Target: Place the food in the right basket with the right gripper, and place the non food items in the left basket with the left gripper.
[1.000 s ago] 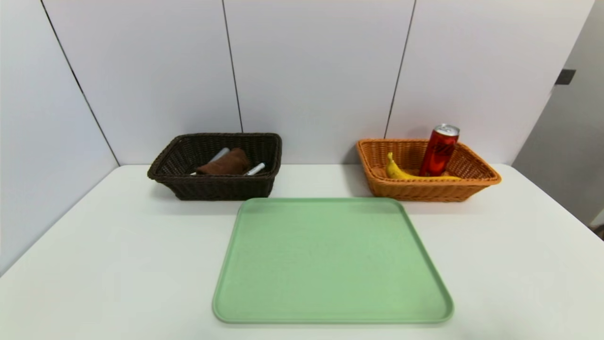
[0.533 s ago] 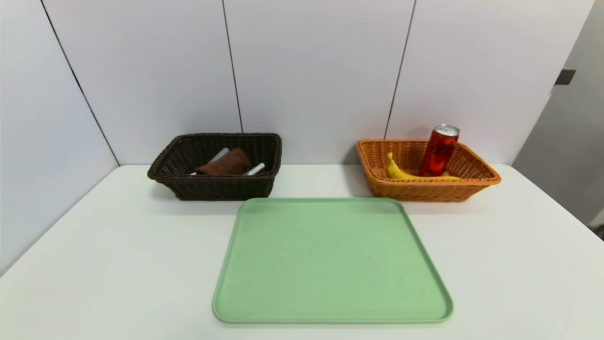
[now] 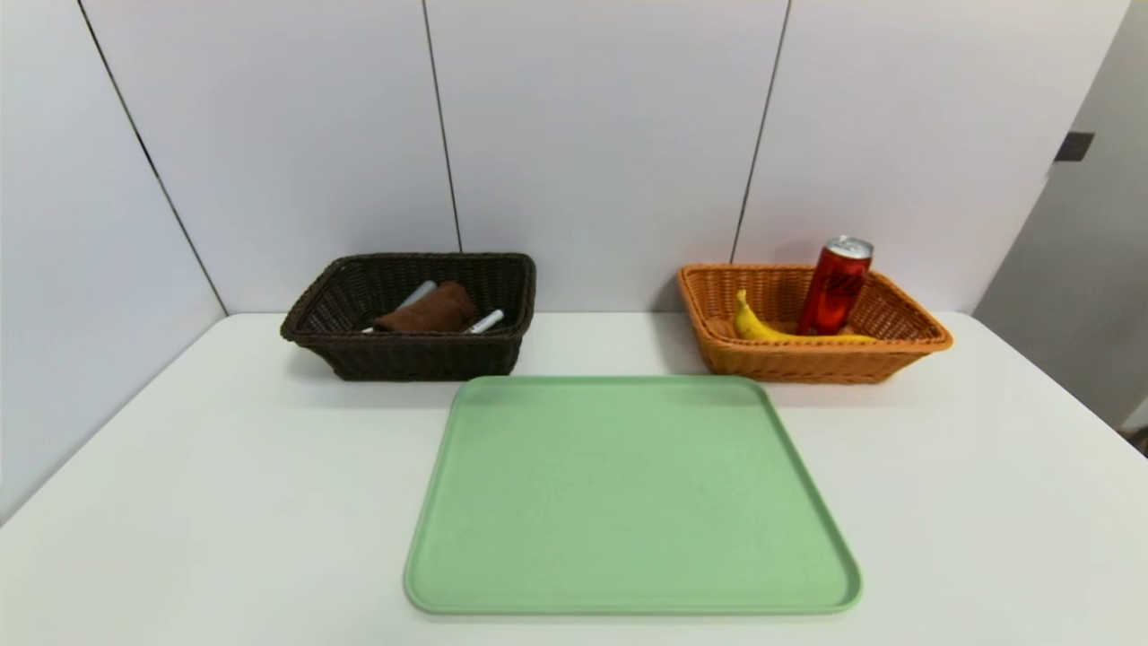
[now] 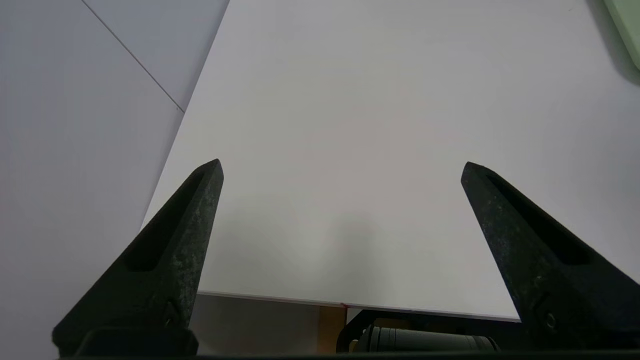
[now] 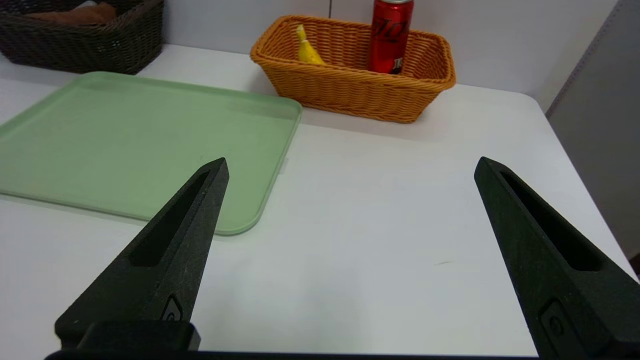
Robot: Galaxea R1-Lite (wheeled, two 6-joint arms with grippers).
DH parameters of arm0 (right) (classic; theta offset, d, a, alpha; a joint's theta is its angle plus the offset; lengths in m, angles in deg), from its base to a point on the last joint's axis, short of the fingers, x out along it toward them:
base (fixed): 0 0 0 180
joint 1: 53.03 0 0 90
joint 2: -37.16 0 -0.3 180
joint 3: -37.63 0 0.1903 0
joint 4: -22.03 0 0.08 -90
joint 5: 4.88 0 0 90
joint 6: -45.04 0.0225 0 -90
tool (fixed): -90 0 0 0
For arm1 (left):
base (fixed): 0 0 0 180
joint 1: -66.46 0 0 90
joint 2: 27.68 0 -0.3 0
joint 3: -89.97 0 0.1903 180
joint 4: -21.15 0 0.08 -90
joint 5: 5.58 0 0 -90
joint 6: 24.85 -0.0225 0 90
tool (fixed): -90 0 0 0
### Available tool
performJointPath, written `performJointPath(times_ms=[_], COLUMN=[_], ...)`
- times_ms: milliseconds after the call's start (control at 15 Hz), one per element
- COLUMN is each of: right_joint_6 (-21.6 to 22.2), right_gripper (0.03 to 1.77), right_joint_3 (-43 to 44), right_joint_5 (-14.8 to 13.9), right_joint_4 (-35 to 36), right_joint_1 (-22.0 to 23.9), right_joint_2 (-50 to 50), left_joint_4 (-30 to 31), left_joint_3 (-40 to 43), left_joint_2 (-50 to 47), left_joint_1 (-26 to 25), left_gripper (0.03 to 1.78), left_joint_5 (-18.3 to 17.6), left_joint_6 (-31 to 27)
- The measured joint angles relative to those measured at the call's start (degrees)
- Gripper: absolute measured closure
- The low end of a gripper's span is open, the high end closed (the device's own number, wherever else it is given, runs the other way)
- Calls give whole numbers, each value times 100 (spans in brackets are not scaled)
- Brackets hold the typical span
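Head view: nothing is changed from the earlier frames. The banana (image 3: 762, 327) and can (image 3: 834, 287) are kept in the orange basket (image 3: 812, 361); the cloth (image 3: 429, 310) and marker (image 3: 485, 321) in the brown basket (image 3: 408, 354). The green tray (image 3: 628, 493) is bare.

Left wrist view: the left gripper (image 4: 341, 167) is held spread, empty, over the table (image 4: 375, 125).

Right wrist view: the right gripper (image 5: 350, 162) is held spread, empty.

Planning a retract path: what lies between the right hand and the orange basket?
In the right wrist view, only bare white table lies between the open right hand and the orange basket; the green tray sits beside that stretch.
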State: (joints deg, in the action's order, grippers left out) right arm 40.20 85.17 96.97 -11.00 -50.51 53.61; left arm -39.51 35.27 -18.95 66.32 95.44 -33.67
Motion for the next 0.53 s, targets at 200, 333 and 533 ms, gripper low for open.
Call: performJointPath(times_ms=[200,333,533], right_joint_6=[60,127,221], right_gripper=[11,11,11], right_joint_3=[-382,-690,-1374], right_joint_5=[39,28,-63], right_joint_4=[140,650,1920], right_joint_1=[-16,-21,-21], right_joint_2=[-190,-239,-267], left_joint_4=[168,516,1067], left_joint_3=[385,772,1259], left_joint_2=[-272,-492,-766], left_joint_1=[6,13,16], left_gripper=[12,12,12], left_joint_5=[0,-17,-9], left_joint_6=[28,-6,-13])
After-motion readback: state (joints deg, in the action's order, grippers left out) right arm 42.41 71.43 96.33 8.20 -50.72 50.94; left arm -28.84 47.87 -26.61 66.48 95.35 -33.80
